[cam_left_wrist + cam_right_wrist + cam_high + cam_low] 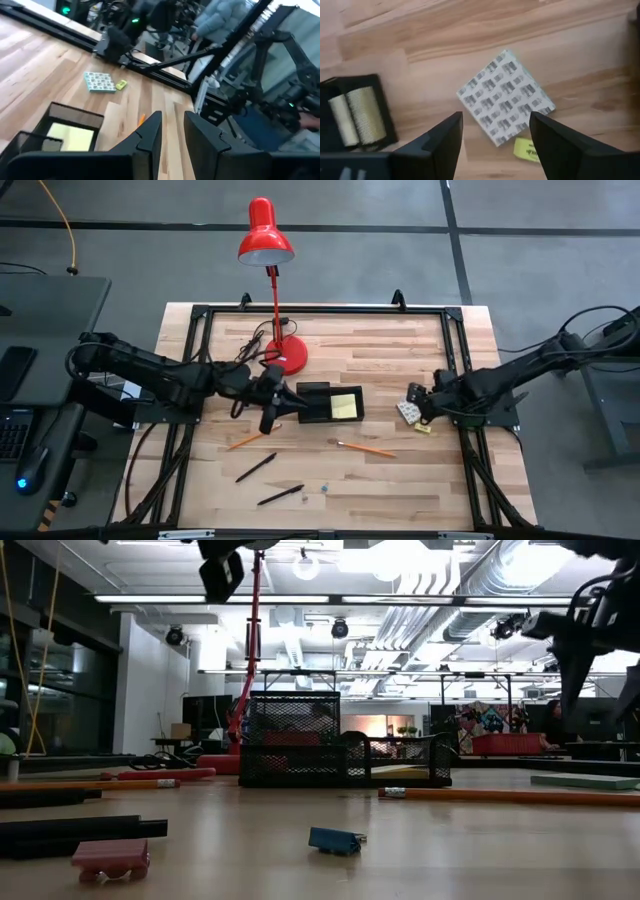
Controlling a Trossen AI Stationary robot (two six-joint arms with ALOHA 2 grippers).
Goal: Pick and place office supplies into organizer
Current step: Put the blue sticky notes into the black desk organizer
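Organizer (330, 402): black mesh tray at the middle of the table (400, 480), just beside the red lamp base (292, 358). Its right compartment holds the yellow sticky-note pad (345, 406); the left compartment is dark and its contents cannot be made out.

Left gripper (283, 402): at the organizer's left end, above the table. Fingers (150, 135) stand a narrow gap apart with nothing between them, released. In the left wrist view the organizer sits just beyond and to one side of the fingertips, the yellow pad visible inside.

Right gripper (424, 408): over the right part of the table, directly above the patterned teal sticky-note pad (506, 96). Fingers (447, 142) are spread wide, released, empty. In the right wrist view the pad lies flat on the wood, turned diamond-wise, in the gap between the two fingers but beyond their tips, not touched. Tiny yellow block (526, 149): just beside one corner of that pad, between the fingers.

Orange pencils: one (365, 448) below the organizer's right end, one (245, 440) below the left gripper. Both lie on bare table, well apart from either gripper.

Black pens: one (256, 467) and another (280, 495) toward the near edge, left of centre.

Small clips: a blue one (335, 840) and a pink one (110, 858), near the pens at the near edge.
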